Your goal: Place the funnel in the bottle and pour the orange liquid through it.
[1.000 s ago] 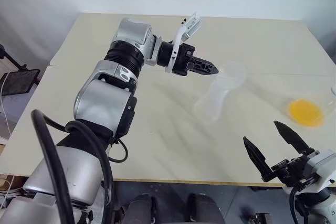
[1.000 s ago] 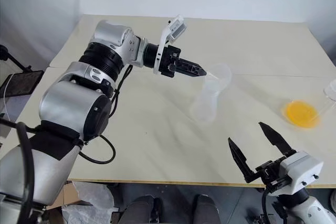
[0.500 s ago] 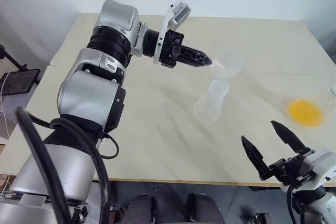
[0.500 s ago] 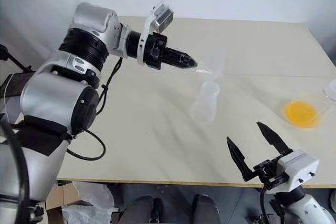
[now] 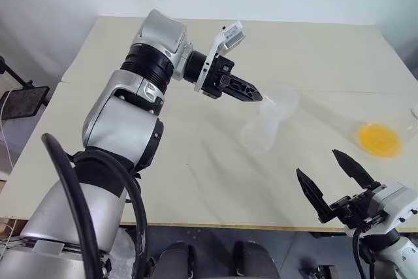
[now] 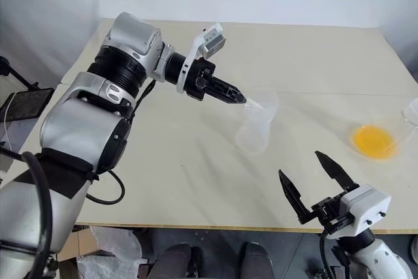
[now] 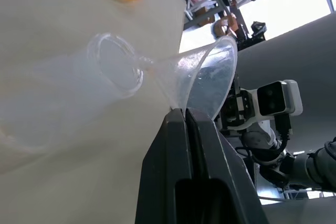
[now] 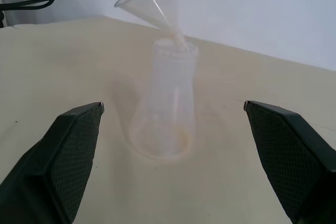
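A: How many things are counted on the table (image 5: 196, 181)?

B: One funnel (image 8: 149, 3), one bottle (image 8: 165, 103) and one larger flask (image 5: 366, 132) are seen, plus one round patch of orange liquid (image 5: 380, 140) inside that flask. Two grippers are counted as well.

A: Where is the bottle placed?

B: It is stood upright near the middle of the table, well apart from the flask, which is found towards the right edge.

A: And the funnel?

B: It is held tilted above the bottle's mouth. In the right wrist view its thin stem is seen reaching down to the round rim, at or just inside the opening; whether it is touching the glass cannot be told.

A: How is the left gripper (image 5: 256, 95) set?

B: Its two black fingers (image 7: 189, 145) are pressed together, and the rim of the funnel's cone is pinched between their tips. Nothing else is touched by it.

A: What about the right gripper (image 5: 333, 178)?

B: It is spread wide, its fingers (image 8: 58, 156) standing far apart. Nothing is held or touched by it. It is kept above the near edge of the table, on the right, with the bottle seen between its fingers from the wrist view.

A: Is any liquid seen in the bottle?

B: The bottle is seen clear and colourless; the orange is seen in the flask.
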### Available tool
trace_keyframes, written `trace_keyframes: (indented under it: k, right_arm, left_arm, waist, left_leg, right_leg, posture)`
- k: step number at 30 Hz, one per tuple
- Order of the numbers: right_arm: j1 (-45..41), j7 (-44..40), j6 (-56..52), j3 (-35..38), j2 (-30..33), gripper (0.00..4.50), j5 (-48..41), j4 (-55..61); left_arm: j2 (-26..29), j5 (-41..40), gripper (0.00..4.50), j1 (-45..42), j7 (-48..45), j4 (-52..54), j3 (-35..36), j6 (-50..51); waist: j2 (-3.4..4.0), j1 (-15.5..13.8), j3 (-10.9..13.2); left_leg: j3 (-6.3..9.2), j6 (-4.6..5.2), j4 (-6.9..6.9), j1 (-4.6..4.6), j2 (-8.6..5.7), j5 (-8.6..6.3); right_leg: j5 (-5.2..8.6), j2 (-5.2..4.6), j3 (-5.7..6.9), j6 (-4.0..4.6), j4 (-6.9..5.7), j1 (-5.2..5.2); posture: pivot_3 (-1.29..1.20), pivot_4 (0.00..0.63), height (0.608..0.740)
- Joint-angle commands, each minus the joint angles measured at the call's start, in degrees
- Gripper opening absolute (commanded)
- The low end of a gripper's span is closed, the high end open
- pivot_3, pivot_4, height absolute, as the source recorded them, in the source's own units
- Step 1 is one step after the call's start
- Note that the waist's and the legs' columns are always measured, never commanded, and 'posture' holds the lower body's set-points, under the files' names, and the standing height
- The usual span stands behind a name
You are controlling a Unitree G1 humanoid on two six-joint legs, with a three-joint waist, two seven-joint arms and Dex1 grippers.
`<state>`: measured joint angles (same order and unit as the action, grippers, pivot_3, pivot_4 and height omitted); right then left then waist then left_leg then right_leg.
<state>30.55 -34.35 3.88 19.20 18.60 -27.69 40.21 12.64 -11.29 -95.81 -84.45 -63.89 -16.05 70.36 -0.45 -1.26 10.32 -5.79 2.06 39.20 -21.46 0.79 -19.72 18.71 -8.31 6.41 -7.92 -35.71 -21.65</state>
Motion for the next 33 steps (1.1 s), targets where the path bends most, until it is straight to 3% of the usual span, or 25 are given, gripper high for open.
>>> trace_keyframes:
  k: [1, 6, 9, 21, 24, 28, 33]
  right_arm:
    - [-0.6, 0.7, 1.2, 0.6, 0.4, 4.5, 0.2, 0.9]
    - [-5.6, 4.0, 3.3, 2.4, -0.7, 4.5, 1.9, -0.7]
    - [-7.7, 5.1, 3.1, 3.0, -0.2, 4.5, 1.6, -0.8]
    - [-8.9, 5.6, 2.5, 3.2, 1.3, 4.5, 0.8, -0.7]
    - [-8.1, 5.8, 2.7, 3.8, 1.3, 4.5, 0.9, -0.4]
    - [-6.3, 6.0, 3.2, 5.0, 1.0, 4.5, 1.1, -0.1]
    - [-3.3, 7.0, 3.9, 8.2, -0.1, 4.5, 0.4, -0.4]
  left_arm:
    - [-1.1, -0.4, 0.03, -1.3, 1.1, 0.0, 1.7, -0.7]
    - [-2.4, -0.5, 0.03, -1.1, 5.6, -1.6, 4.9, -2.0]
    - [-2.7, -0.4, 0.65, -1.1, 7.8, -2.4, 6.5, -2.5]
    - [-2.0, -2.2, 4.37, 1.0, 13.4, -3.3, 14.6, -7.5]
    - [0.4, -3.8, 4.44, 4.6, 12.8, -0.9, 18.1, -13.7]
    - [4.2, -4.6, 4.44, 14.4, 8.0, 8.2, 19.5, -29.3]
    - [8.8, -6.7, 4.44, 26.5, 6.3, 18.7, 22.6, -40.7]
  waist:
    - [0.0, 0.0, 0.0]
    - [0.0, 0.0, 0.0]
    - [0.0, -0.1, 0.0]
    - [0.0, 0.0, 0.0]
    - [0.01, 0.0, 0.0]
    - [0.06, 0.6, 0.0]
    - [0.06, 0.5, 0.0]
  left_leg:
    - [0.0, 0.0, 0.0, 0.0, 0.0, 0.0]
    - [-0.01, 0.0, 0.01, 0.0, 0.01, 0.0]
    - [0.0, 0.0, 0.01, 0.0, 0.01, 0.0]
    - [0.0, 0.0, 0.01, 0.01, -0.03, 0.0]
    - [-0.01, 0.0, 0.01, 0.03, -0.05, 0.0]
    - [-0.04, -0.03, -0.03, 0.12, 0.02, 0.02]
    - [-0.02, -0.05, 0.01, 0.1, 0.02, 0.03]
  right_leg:
    - [0.0, 0.0, 0.0, 0.0, 0.0, 0.0]
    - [0.0, 0.0, -0.02, 0.0, 0.0, 0.0]
    - [0.0, -0.01, -0.01, 0.0, -0.03, 0.0]
    - [0.0, -0.02, 0.0, 0.0, -0.07, -0.01]
    - [0.0, -0.02, 0.0, 0.0, -0.1, -0.01]
    - [0.01, -0.01, -0.05, 0.02, -0.2, -0.03]
    - [0.01, -0.01, -0.05, 0.03, -0.22, -0.02]
  posture:
    - [0.0, 0.15, 0.74]
    - [0.0, 0.15, 0.74]
    - [0.0, 0.15, 0.74]
    - [0.0, 0.15, 0.74]
    - [0.0, 0.15, 0.74]
    - [0.0, 0.15, 0.74]
    - [0.0, 0.15, 0.74]
